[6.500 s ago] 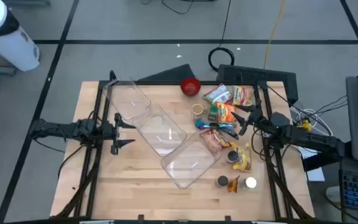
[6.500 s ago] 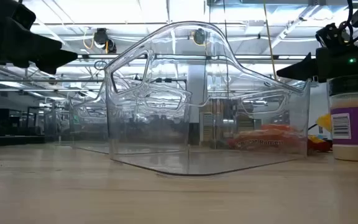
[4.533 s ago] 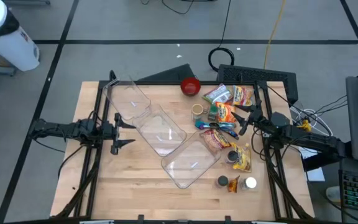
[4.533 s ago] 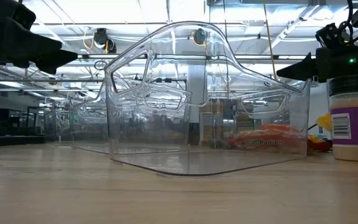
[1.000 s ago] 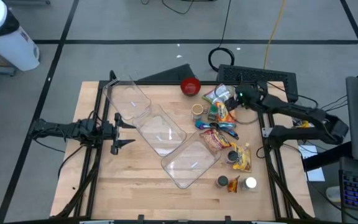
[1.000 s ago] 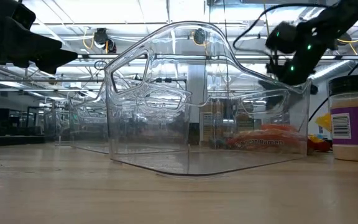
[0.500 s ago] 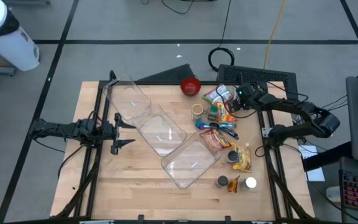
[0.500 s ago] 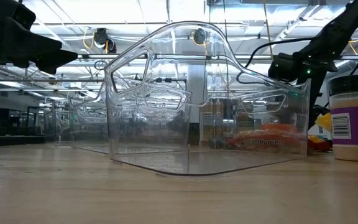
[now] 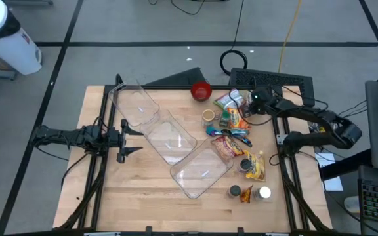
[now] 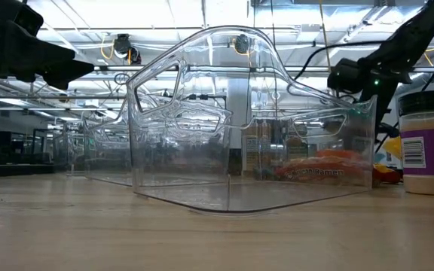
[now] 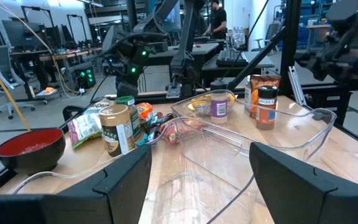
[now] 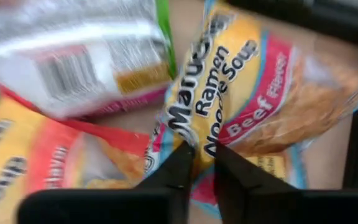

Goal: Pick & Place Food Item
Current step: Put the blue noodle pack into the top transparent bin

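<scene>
Wood planks make up the surface (image 9: 136,190), which sits on a grey tiled floor with a keyboard just past its far edge. Three clear plastic bins (image 9: 176,147) lie across its middle, set end to end on a diagonal. A cluster of food items fills the right half: a red bowl (image 9: 201,90) at the far edge, a small can (image 9: 208,117) just right of the bins, snack packets in a loose pile, and small jars (image 9: 248,193) toward the near edge.

Over the left edge hangs the left tool (image 9: 128,137), its two fingers spread apart and holding nothing, pointing toward the bins. The right tool (image 9: 245,110) reaches down at the far right of the pile. In the right wrist view its fingers (image 12: 182,165) are pinched together on the edge of a beef ramen packet (image 12: 241,99), which lies flat on the surface, overlapping other packets, beside a green and white bag (image 12: 73,56).
</scene>
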